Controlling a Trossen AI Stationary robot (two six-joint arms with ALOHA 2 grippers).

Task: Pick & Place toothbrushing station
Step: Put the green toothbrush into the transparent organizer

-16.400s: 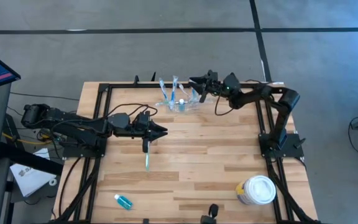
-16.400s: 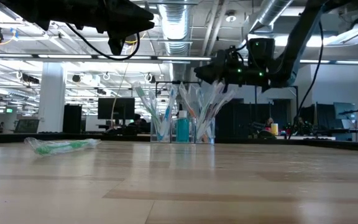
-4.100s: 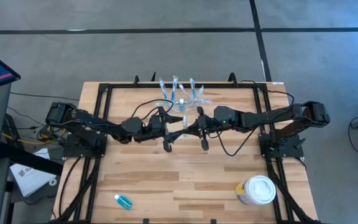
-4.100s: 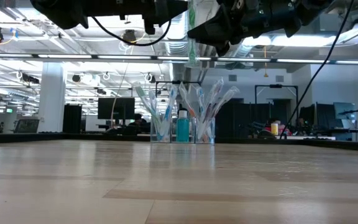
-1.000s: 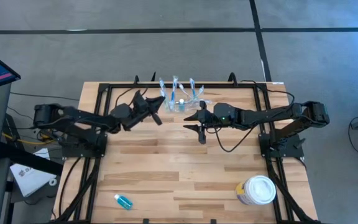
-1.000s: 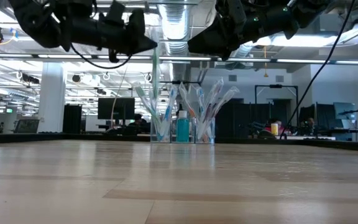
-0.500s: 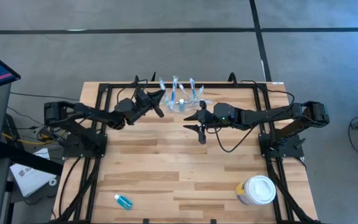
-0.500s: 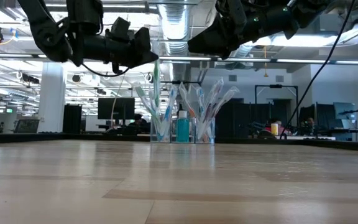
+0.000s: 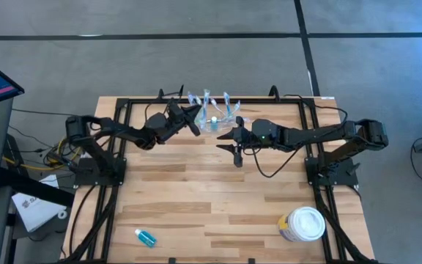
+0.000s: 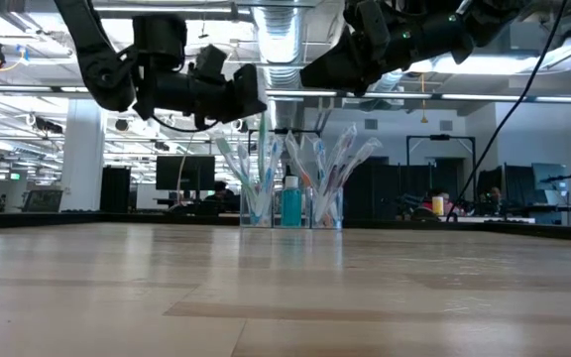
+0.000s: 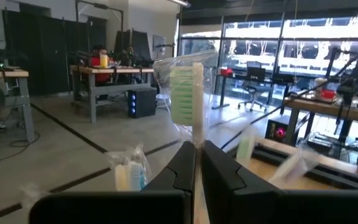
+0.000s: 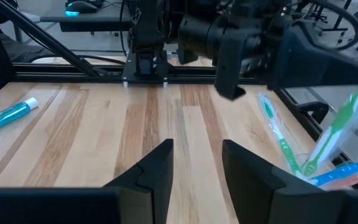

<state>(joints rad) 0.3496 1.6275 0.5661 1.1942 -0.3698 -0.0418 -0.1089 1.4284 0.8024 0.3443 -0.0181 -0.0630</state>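
Note:
The toothbrushing station (image 9: 216,119) is a clear plastic holder at the table's far edge. It holds several wrapped toothbrushes and a blue tube, and it also shows in the low view (image 10: 290,198). My left gripper (image 9: 193,121) is just left of the station and above the table. It is shut on a clear-wrapped toothbrush with green bristles (image 11: 183,93). My right gripper (image 9: 237,144) hovers near the station's right side, open and empty; it also shows in the right wrist view (image 12: 197,163). My left gripper pinches the toothbrush's wrapped handle (image 11: 197,163) between its two fingers, which lie about level and point toward the station. The brush (image 10: 262,149) stands about upright across the fingers, lifted clear of the table, its bristled head past the fingertips.
A round white-lidded tub (image 9: 303,224) stands at the near right. A small blue tube (image 9: 145,237) lies at the near left and also shows in the right wrist view (image 12: 11,112). The black frame rail (image 9: 269,99) runs behind the station.
My left gripper has carried the toothbrush toward the table's far edge and right, close up to the station. The brush has been lifted off the table and turned about upright.

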